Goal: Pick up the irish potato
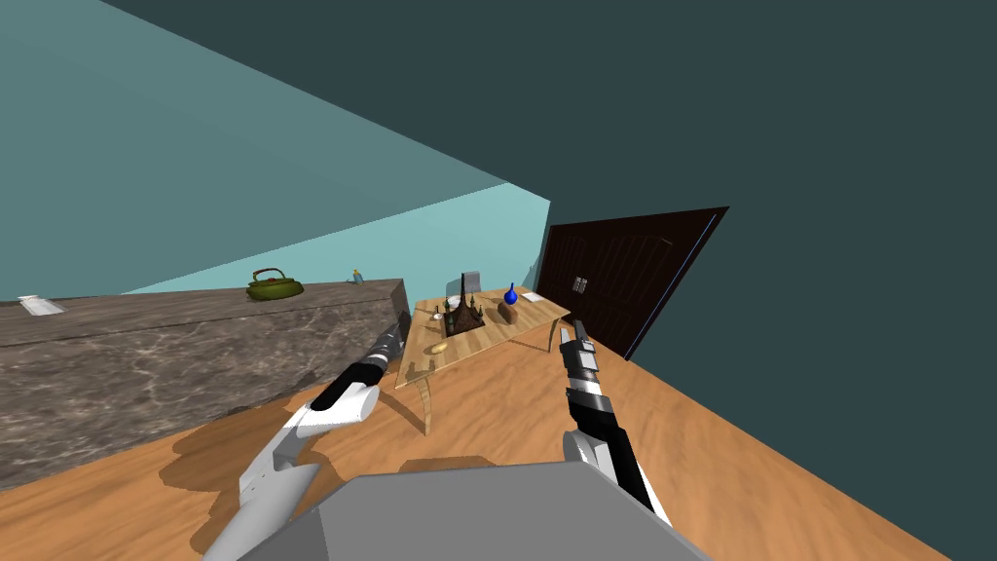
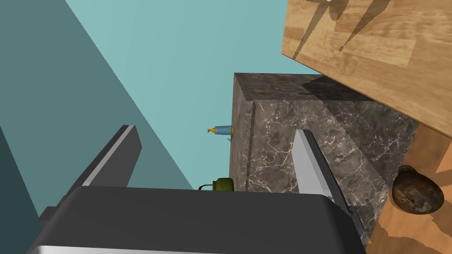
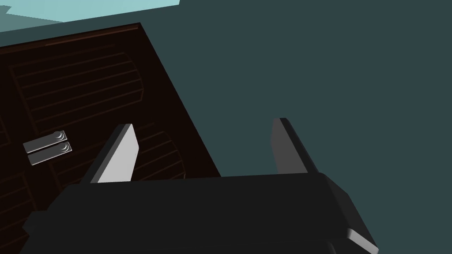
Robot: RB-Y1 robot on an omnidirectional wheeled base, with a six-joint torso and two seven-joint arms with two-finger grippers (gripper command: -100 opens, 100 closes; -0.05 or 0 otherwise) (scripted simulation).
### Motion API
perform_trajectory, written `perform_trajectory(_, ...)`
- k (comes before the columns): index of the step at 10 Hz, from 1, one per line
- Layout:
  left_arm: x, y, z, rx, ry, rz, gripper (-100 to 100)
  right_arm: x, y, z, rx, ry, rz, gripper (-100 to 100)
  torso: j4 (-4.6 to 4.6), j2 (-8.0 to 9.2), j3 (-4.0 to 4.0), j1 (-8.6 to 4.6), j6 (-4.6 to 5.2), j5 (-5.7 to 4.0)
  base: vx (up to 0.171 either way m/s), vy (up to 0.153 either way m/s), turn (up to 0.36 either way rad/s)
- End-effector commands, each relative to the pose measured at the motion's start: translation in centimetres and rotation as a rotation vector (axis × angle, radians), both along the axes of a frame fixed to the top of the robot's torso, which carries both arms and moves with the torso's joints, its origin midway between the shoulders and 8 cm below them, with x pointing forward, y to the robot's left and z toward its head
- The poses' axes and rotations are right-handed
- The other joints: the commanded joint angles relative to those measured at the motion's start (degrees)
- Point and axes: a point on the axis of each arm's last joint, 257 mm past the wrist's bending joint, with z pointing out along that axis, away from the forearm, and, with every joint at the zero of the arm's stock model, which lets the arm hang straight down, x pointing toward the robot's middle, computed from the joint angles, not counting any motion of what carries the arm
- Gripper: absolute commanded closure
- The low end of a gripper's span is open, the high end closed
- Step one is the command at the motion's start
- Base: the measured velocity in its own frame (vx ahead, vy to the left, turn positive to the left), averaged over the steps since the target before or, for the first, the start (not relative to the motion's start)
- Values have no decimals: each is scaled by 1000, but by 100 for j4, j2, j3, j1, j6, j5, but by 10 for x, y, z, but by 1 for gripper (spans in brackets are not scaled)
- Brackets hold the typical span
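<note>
Hanging spread and empty, my left gripper (image 2: 216, 130) and right gripper (image 3: 203, 122) had not yet reached the potato (image 1: 439, 347) on the table (image 1: 492, 339)

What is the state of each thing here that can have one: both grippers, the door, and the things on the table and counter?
left gripper: jaws open, empty
right gripper: jaws open, empty
door: shut
potato: lying on the table, not held
vase: upright on the table
kettle: upright on the counter
</note>
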Motion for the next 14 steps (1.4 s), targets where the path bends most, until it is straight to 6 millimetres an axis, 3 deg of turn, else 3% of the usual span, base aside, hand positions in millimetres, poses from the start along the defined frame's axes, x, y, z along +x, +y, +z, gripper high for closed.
perform_trajectory(1,-3,14,-26,-29,71,26,-100,0,0,0,0,0,0,0,0,0,0,0,0,0,53,-81,41)
perform_trajectory(2,-3,14,-26,-29,71,26,-100,0,0,0,0,0,0,0,0,-2,-1,-3,-1,0,44,-81,33)
perform_trajectory(4,-12,36,-63,-79,176,72,-100,0,0,0,0,0,0,0,-1,-6,-3,-24,0,-4,103,-160,50)
perform_trajectory(5,-13,37,-67,-82,185,74,-100,0,0,0,0,0,0,0,-6,-28,-15,-35,0,-7,114,-121,28)
perform_trajectory(6,-19,47,-85,-107,233,97,-100,0,0,0,0,0,0,0,-6,-25,-14,-22,0,-6,101,-91,27)
perform_trajectory(7,-20,47,-86,-109,240,98,-100,0,0,0,0,0,0,0,-5,-23,-13,-9,0,-2,69,-67,15)
perform_trajectory(8,-27,58,-103,-135,285,121,-100,0,0,0,0,0,0,0,-3,-12,-7,0,0,-1,70,-91,22)
perform_trajectory(9,-28,57,-105,-136,291,122,-100,0,0,0,0,0,0,0,-2,-10,-6,-6,0,-1,68,-100,19)
perform_trajectory(11,-45,76,-137,-189,380,169,-100,0,0,0,0,0,0,0,-3,-16,-9,-9,0,-2,114,-123,31)
perform_trajectory(14,-55,84,-154,-217,431,192,-100,0,0,0,0,0,0,0,-6,-25,-15,-20,0,-4,108,-114,12)
